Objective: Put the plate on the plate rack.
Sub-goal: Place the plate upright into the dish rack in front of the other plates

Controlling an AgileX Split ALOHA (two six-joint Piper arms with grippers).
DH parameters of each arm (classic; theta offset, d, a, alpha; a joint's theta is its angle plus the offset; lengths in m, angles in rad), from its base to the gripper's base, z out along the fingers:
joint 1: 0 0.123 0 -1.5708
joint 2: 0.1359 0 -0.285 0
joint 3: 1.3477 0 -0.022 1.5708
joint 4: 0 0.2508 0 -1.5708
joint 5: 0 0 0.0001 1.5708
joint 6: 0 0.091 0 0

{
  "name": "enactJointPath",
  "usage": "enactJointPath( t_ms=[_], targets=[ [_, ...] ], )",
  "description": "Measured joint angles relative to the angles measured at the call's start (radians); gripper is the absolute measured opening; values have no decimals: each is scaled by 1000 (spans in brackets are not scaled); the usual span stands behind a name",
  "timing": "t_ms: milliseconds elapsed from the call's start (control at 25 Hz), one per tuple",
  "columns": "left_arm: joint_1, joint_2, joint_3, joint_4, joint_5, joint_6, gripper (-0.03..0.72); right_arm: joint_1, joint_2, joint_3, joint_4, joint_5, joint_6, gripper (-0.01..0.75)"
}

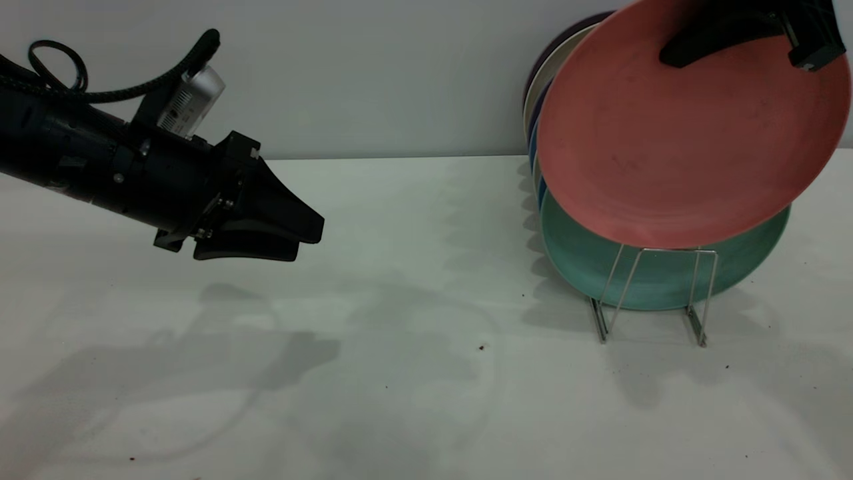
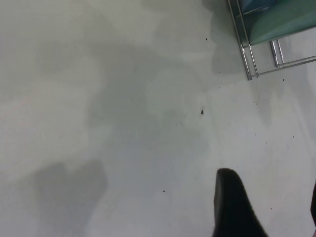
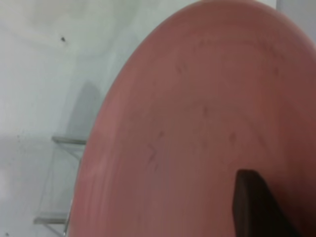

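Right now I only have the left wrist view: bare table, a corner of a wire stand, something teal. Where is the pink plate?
Observer: The pink plate is in the air above the plate rack, held at its upper edge by the right claw.
Operator: Is it seated in the rack yet?
Observer: No. Its lower edge hangs in front of the teal plate, just above the front wire loop.
Operator: Anything else in that rack?
Observer: Yes, more plates stand behind the teal one, their edges showing at the left of the stack.
Operator: And the left claw?
Observer: The left claw hovers over the table, well away from the rack, holding nothing.
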State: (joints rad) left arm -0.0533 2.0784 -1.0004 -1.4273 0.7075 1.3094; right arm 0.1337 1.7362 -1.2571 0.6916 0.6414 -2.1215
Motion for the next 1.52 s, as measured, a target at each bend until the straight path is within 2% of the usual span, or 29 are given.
enactJointPath(
  t_ms=[440,1320,1440,1520],
  targets=[
    [0,0,0,0,-6,0,415,-37,11,-2,-20,12,1,184],
    [0,0,0,0,-19,0,415,-38,137,-2,84,42,3,184],
    [0,0,0,0,-19,0,415,-38,137,-2,84,67,46,214],
    [0,0,0,0,-20,-1,415,-38,137,-2,86,81,92,287]
  ],
)
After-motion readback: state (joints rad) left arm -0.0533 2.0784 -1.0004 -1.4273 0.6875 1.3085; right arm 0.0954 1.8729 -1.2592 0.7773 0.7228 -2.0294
